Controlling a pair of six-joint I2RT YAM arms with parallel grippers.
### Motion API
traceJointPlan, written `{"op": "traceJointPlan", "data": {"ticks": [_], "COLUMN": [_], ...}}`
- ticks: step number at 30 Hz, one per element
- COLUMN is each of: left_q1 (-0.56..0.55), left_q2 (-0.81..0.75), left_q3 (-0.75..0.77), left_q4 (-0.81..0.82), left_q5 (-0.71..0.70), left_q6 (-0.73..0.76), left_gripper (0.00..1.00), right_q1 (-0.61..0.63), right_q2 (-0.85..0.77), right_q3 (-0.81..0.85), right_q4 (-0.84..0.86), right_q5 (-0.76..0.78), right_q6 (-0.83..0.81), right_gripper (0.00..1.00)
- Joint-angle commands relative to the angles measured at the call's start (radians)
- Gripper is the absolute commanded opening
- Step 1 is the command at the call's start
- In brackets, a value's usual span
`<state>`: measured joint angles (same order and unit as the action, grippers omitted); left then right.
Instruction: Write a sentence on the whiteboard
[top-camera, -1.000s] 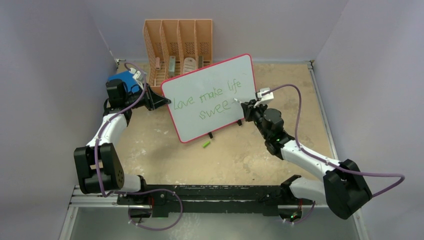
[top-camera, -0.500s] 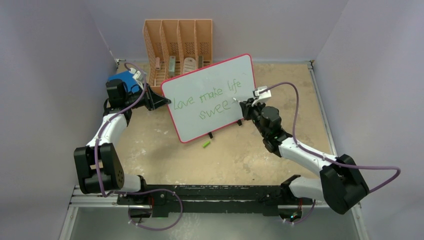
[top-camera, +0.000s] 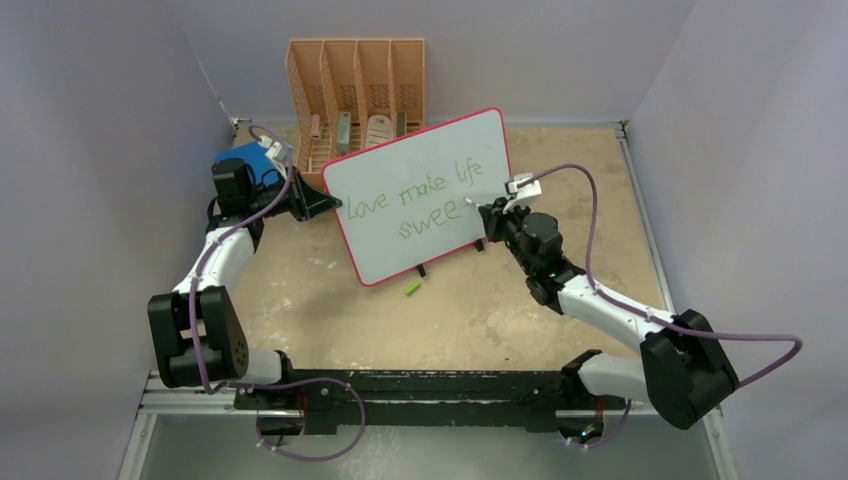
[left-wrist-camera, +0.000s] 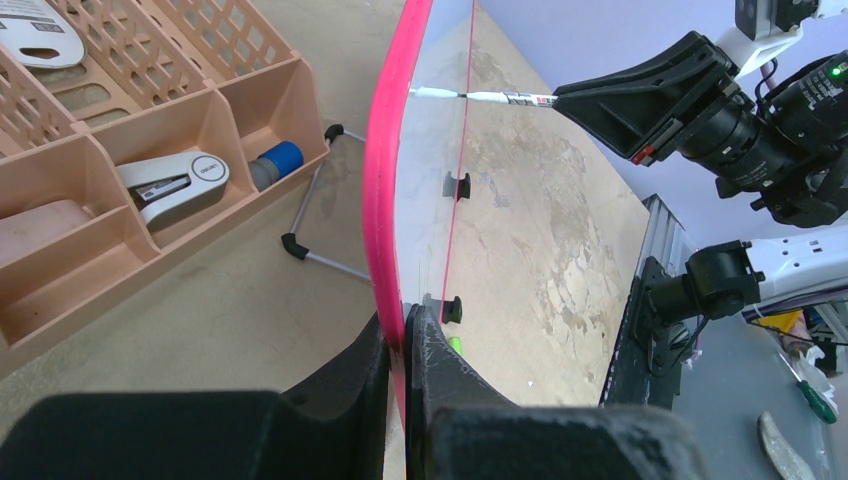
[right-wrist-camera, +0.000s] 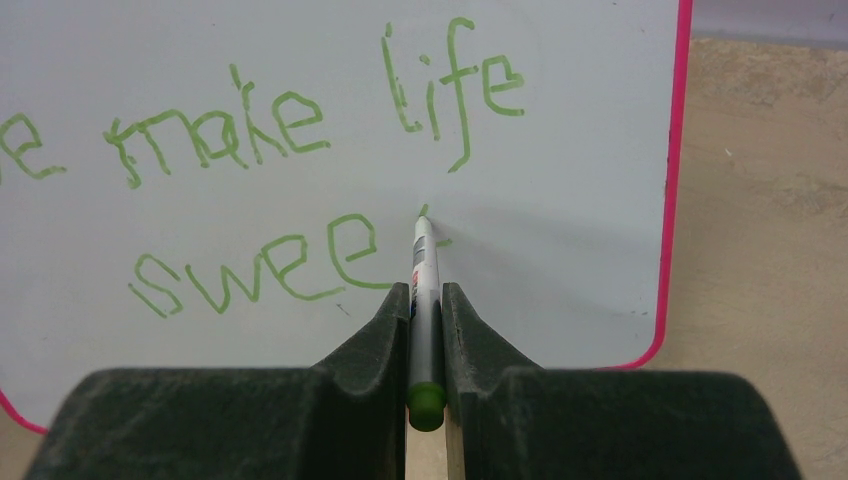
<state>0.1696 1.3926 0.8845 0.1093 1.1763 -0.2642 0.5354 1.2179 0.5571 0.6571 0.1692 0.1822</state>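
Note:
The whiteboard (top-camera: 420, 195), white with a red-pink rim, stands tilted on small black feet. In green it reads "love make life" over "swee" (right-wrist-camera: 260, 270). My left gripper (top-camera: 318, 203) is shut on the board's left rim (left-wrist-camera: 385, 180). My right gripper (top-camera: 487, 215) is shut on a green marker (right-wrist-camera: 424, 290). The marker's tip (right-wrist-camera: 422, 212) touches the board just right of "swee", below "life". A faint green dash shows at the tip. The marker also shows in the left wrist view (left-wrist-camera: 500, 97).
A peach divided organizer (top-camera: 356, 95) stands behind the board, holding a stapler (left-wrist-camera: 170, 182) and small items. A blue flat book (top-camera: 246, 160) lies by my left arm. A green marker cap (top-camera: 411, 290) lies on the table before the board.
My right gripper shifted slightly left and down toward the board between one second ago and now, bringing the marker tip to the spot right of "swee". The left arm and board have not moved.

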Motion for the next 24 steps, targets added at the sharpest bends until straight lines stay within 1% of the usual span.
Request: {"op": "traceJointPlan", "data": {"ticks": [1, 24], "left_q1": [0.002, 0.001], "left_q2": [-0.029, -0.031], "left_q3": [0.030, 0.032], "left_q4": [0.039, 0.039], "left_q5": [-0.018, -0.016], "left_q6": [0.055, 0.054], "left_gripper": [0.00, 0.00], "right_q1": [-0.004, -0.005], "right_q2": [-0.028, -0.055], "right_q3": [0.011, -0.035], "right_q4": [-0.019, -0.068], "right_q5": [0.006, 0.035], "right_q6": [-0.002, 0.003], "right_gripper": [0.00, 0.00]}}
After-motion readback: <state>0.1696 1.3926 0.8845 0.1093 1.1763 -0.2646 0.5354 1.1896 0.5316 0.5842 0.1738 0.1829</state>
